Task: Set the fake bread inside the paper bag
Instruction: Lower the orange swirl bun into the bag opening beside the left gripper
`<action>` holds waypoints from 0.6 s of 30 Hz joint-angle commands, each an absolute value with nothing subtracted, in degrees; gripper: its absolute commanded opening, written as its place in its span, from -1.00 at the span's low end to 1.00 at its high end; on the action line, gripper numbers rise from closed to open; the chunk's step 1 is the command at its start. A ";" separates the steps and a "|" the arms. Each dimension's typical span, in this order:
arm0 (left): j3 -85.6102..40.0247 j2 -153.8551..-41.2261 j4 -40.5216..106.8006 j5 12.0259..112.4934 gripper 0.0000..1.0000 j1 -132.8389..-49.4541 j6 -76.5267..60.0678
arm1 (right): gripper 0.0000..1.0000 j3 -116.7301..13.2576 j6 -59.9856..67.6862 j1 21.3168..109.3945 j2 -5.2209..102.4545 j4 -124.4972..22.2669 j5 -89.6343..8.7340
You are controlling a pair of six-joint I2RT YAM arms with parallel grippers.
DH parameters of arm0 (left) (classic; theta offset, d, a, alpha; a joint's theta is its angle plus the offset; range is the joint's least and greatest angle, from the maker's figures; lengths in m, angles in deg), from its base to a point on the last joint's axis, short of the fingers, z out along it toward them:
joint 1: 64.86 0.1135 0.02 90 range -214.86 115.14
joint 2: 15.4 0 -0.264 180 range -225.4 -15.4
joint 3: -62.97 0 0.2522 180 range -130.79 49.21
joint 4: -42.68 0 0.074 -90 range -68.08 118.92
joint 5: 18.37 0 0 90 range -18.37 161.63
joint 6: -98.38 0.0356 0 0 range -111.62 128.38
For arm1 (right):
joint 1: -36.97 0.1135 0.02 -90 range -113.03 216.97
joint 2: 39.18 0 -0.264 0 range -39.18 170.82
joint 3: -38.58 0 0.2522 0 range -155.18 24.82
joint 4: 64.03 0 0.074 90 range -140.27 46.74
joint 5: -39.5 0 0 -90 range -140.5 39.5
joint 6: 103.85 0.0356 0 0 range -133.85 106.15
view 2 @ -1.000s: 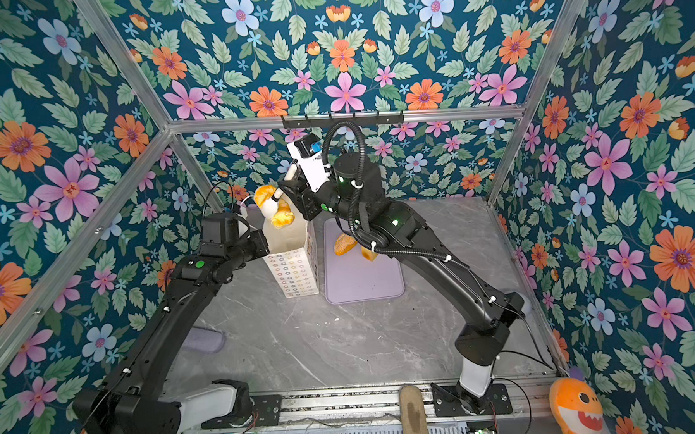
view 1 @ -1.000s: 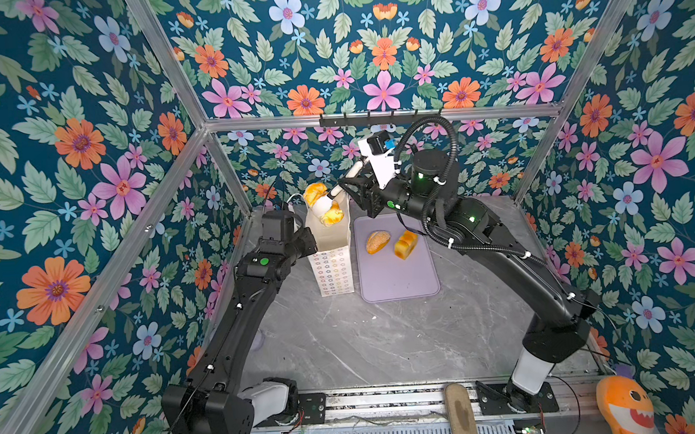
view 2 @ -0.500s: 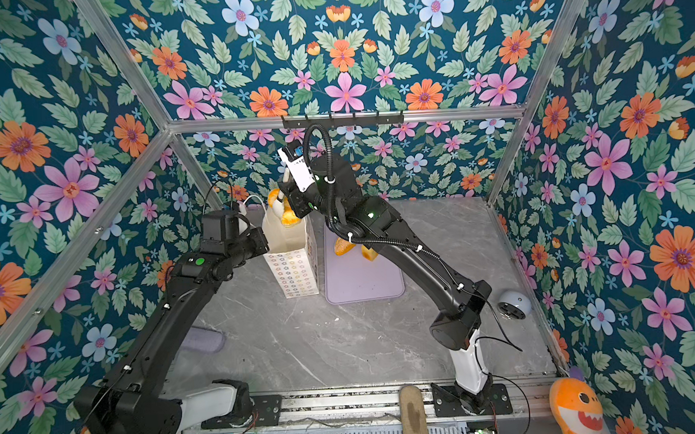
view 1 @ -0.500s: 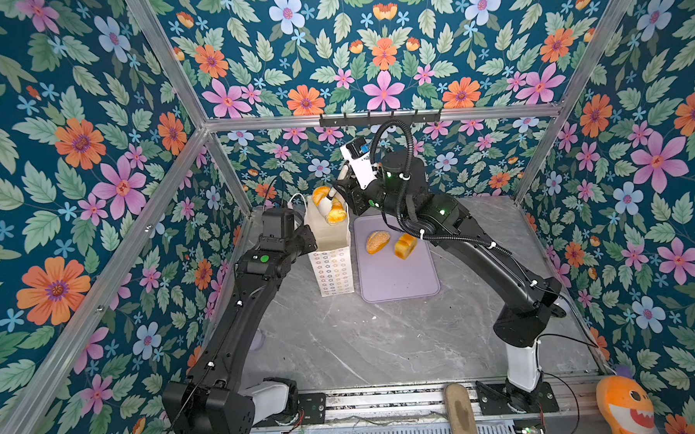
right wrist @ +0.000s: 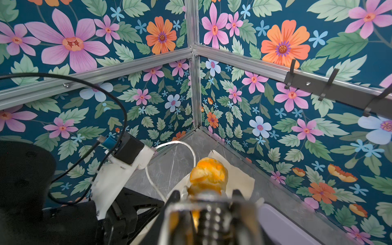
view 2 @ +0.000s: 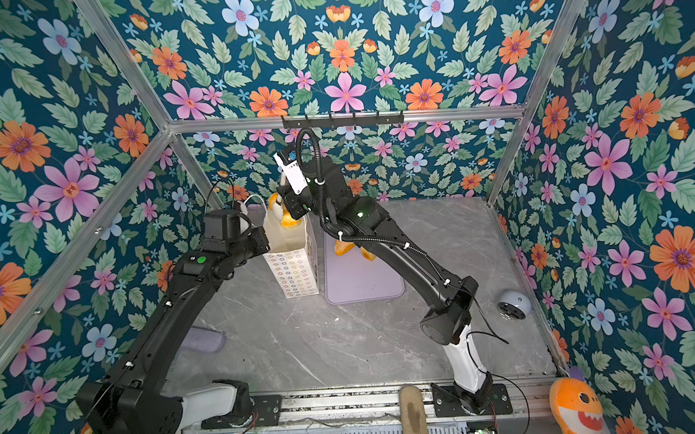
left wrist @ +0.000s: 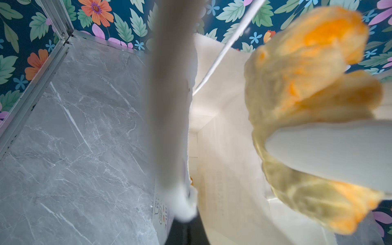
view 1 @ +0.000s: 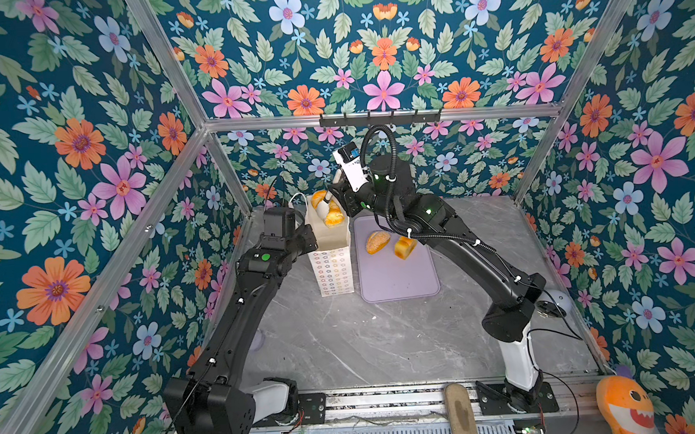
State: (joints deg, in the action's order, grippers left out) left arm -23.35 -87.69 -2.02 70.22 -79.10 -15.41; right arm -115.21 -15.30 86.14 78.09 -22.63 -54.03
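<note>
One ridged long toy loaf (view 1: 335, 217) clamped in the right gripper (view 1: 326, 206) over the open mouth of one tall white paper bag (view 1: 332, 269) with cord handles and rows of small coloured rings. One oval seeded roll (view 1: 377, 241) and one blocky loaf (view 1: 404, 247), side by side on the far end of one lilac rectangular mat (view 1: 399, 282); all three breads glossy golden-orange. Bag upright, just beside the mat, its rim pinched tight in the left gripper (view 1: 309, 232).

bag (view 1: 331, 263) left of mat (view 1: 397, 282), two breads (view 1: 377, 241) atop
</note>
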 commanded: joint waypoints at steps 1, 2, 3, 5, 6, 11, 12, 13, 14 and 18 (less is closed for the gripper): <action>-24.00 -87.89 -2.37 70.36 -0.95 -79.02 -15.18 | -0.22 -116.35 -14.29 86.19 78.76 -23.28 -54.08; -24.10 -87.97 -2.37 70.31 -0.95 -79.00 -15.18 | -0.22 -116.65 -14.29 86.19 79.19 -22.93 -54.09; -24.17 -88.03 -2.37 70.29 -0.96 -79.09 -15.18 | -0.22 -117.07 -14.20 86.18 79.71 -22.52 -54.18; -24.18 -88.13 -2.28 70.14 -0.96 -79.09 -15.27 | -0.22 -117.99 -13.96 86.19 80.51 -21.69 -54.43; -24.27 -88.24 -2.20 69.97 -0.98 -79.03 -15.27 | -0.22 -118.27 -13.77 86.15 80.96 -21.43 -54.37; -24.27 -88.43 -2.11 69.78 -1.00 -79.03 -15.27 | -0.23 -118.18 -12.46 86.18 81.81 -21.04 -53.53; -24.27 -88.43 -2.12 69.81 -1.00 -79.08 -15.27 | -0.23 -118.18 -12.44 86.17 81.98 -20.91 -53.75; -24.27 -88.43 -2.11 69.83 -1.00 -79.00 -15.27 | -0.23 -118.17 -12.51 86.14 82.11 -20.73 -53.86; -24.27 -88.43 -2.11 69.84 -1.00 -79.04 -15.31 | -0.23 -118.18 -12.46 86.15 82.19 -20.65 -53.89; -24.46 -88.52 -2.36 69.96 -1.00 -79.05 -15.35 | -0.22 -117.35 -12.37 86.19 82.40 -20.34 -54.08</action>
